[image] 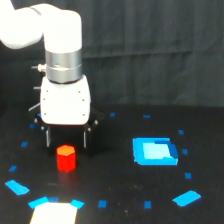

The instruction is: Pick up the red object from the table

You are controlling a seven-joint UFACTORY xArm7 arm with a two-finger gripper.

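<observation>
The red object is a small stubby red block with an orange-red top, standing on the black table at the exterior view's left. My gripper hangs straight above it on the white arm. Its two dark fingers point down and stand apart, one on each side of the block's top. The fingertips end about level with the block's top. The jaws are open and hold nothing.
A large blue rectangular patch lies on the table to the exterior view's right. Small blue tape marks dot the surface. A bright white-yellow patch sits at the bottom edge. A dark curtain hangs behind.
</observation>
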